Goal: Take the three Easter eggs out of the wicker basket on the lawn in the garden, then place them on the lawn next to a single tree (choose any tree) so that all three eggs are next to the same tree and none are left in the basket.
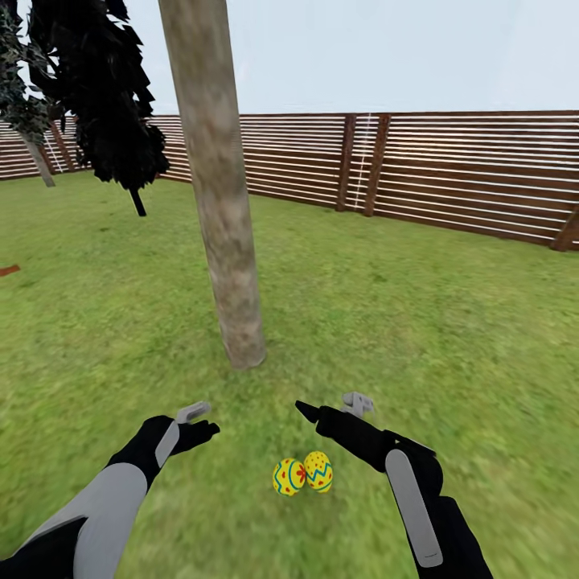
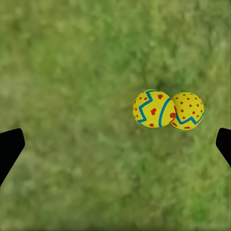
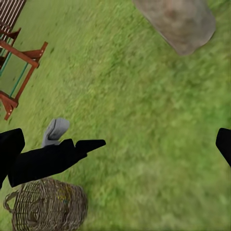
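Observation:
Two yellow Easter eggs (image 1: 289,477) (image 1: 318,471) with blue zigzags and red marks lie touching on the lawn (image 1: 450,338), a short way in front of the tree trunk (image 1: 221,201). In the left wrist view the same eggs (image 2: 153,109) (image 2: 188,111) lie on grass. My left gripper (image 1: 207,420) (image 2: 115,147) hovers left of them, open and empty. Just above and right of the eggs is my right gripper (image 1: 331,404) (image 3: 115,144), also open and empty. The right wrist view has the trunk base (image 3: 178,21), my left gripper (image 3: 82,132) and, beyond it, the wicker basket (image 3: 45,207); its inside is unclear.
A brown slat fence (image 1: 450,169) rings the garden at the back. A dark-leaved tree (image 1: 112,96) stands at the far left. The red-brown play tower (image 3: 17,57) shows in the right wrist view. Open grass lies to the right of the trunk.

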